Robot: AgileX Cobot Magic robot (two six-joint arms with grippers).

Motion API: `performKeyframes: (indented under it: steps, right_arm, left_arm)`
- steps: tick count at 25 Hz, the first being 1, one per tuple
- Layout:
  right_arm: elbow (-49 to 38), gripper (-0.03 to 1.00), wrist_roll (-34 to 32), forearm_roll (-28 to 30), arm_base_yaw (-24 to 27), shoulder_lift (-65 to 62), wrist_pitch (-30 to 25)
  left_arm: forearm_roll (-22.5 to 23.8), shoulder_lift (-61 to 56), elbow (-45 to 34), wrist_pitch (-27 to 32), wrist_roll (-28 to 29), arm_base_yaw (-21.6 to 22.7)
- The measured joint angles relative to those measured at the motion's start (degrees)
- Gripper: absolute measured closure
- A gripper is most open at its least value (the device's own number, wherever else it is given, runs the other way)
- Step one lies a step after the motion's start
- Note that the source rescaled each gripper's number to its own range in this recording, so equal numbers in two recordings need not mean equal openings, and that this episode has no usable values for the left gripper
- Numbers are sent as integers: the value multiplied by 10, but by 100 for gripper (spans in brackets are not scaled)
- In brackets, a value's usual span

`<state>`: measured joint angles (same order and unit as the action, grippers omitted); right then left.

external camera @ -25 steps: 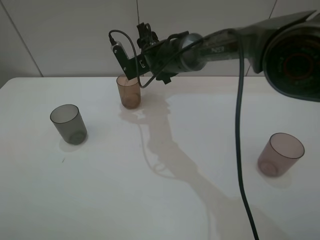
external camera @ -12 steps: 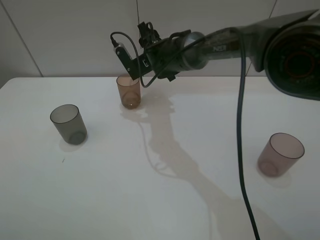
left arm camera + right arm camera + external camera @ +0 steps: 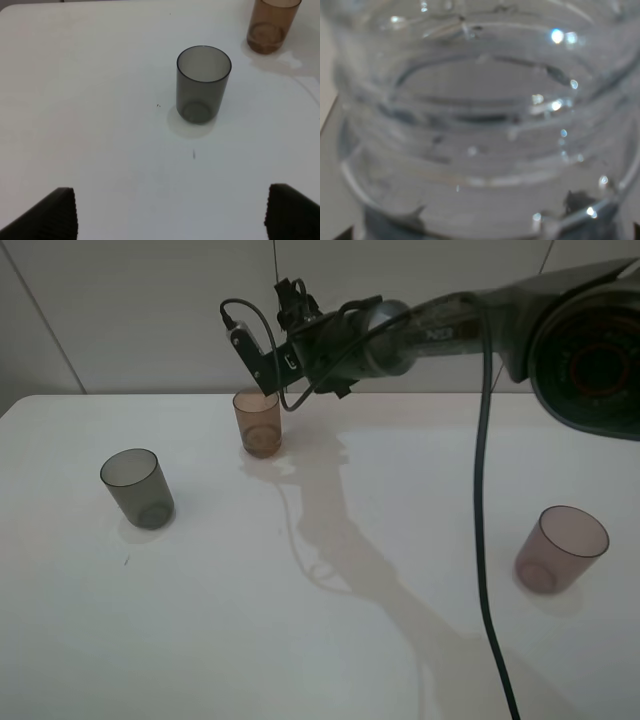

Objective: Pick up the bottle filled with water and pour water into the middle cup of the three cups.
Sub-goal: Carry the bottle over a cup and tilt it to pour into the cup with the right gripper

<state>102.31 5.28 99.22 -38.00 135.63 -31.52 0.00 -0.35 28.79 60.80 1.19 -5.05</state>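
**Inspector:** Cup positions from the high view, taking 12 o'clock as the far edge of the table?

**Assistant:** 3 cups, all upright and well apart. The orange cup stands at 12 o'clock, near the far edge. The grey cup is at 9 o'clock. The pink cup is between 3 and 4 o'clock.

**Inspector:** Right arm?

**Assistant:** It reaches in from 2 o'clock. The right gripper hangs just over the orange cup's rim, clear of the table.

**Inspector:** Location of the bottle?

**Assistant:** The bottle fills the right wrist view. It is clear and ribbed, and blurred by closeness. It is off the table, carried in that gripper above the orange cup. From the high view the clear plastic cannot be made out against the dark gripper, so its tilt cannot be told.

**Inspector:** Grip?

**Assistant:** Closed around the bottle. The fingers themselves are not legible in the wrist view.

**Inspector:** Left side?

**Assistant:** The left gripper is spread wide and holds nothing. It hangs over bare table, with the grey cup ahead of it and the orange cup beyond.

**Inspector:** Water level in the orange cup?

**Assistant:** Cannot tell.
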Motion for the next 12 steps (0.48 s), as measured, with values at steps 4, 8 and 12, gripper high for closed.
performKeyframes:
  steps: [4,8,12]
  right_arm:
    - [2,97,0,0,-1,0,0]
    - [3,97,0,0,-12,0,4]
    - [3,97,5,0,-15,0,10]
  left_arm:
    - [0,0,0,0,0,0]
    - [0,0,0,0,0,0]
    - [0,0,0,0,0,0]
